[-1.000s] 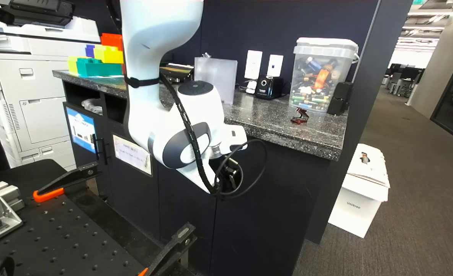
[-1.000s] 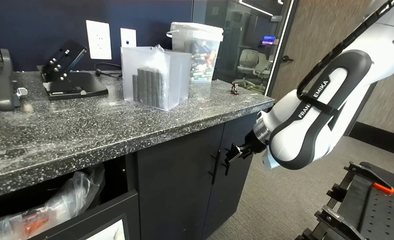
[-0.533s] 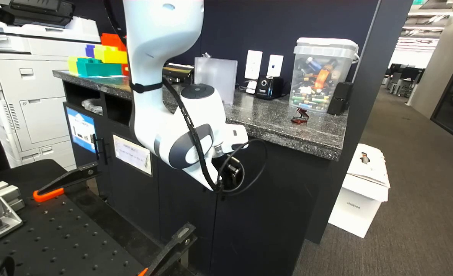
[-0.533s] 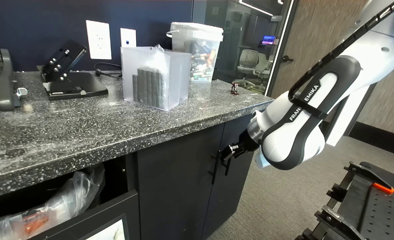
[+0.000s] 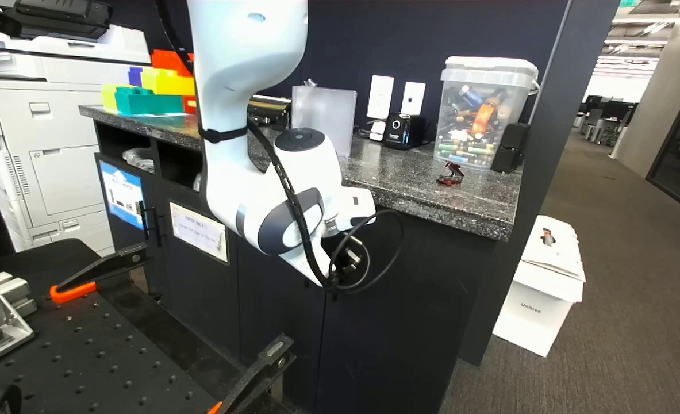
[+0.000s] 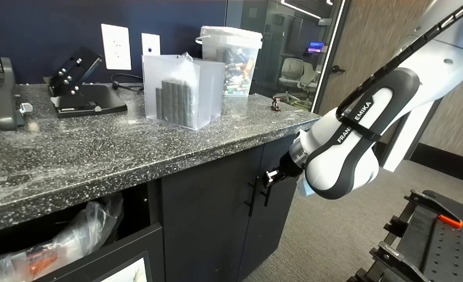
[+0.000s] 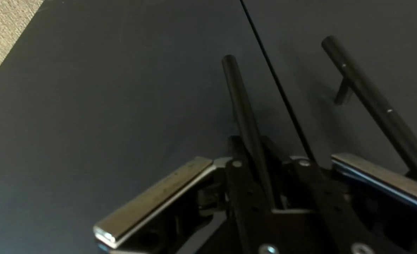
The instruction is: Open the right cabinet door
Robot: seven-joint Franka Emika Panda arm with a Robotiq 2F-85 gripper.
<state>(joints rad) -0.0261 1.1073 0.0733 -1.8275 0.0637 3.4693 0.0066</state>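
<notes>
The right cabinet door [image 5: 394, 328] is a dark charcoal panel, flush with its twin across a thin seam in an exterior view. In the wrist view, which stands upside down, this door [image 7: 116, 106] fills the left side. Its black bar handle [image 7: 240, 95] runs down between the fingers of my gripper [image 7: 252, 144], which are closed around it. An exterior view has the gripper [image 6: 269, 181] at the upper part of that handle [image 6: 267, 197]. Where the finger pads meet the bar is dark and hard to see.
Beside the held bar is the twin door's handle [image 7: 377, 98], close to the gripper. The granite counter [image 6: 137, 152] overhangs the doors. A black perforated table [image 5: 87, 345] with clamps stands in front of the cabinet. A white box [image 5: 541, 293] sits on the floor past the cabinet's end.
My gripper has moved in toward the cabinet, and its fingers have gone from open to shut around the right door's handle. The door itself has not visibly moved.
</notes>
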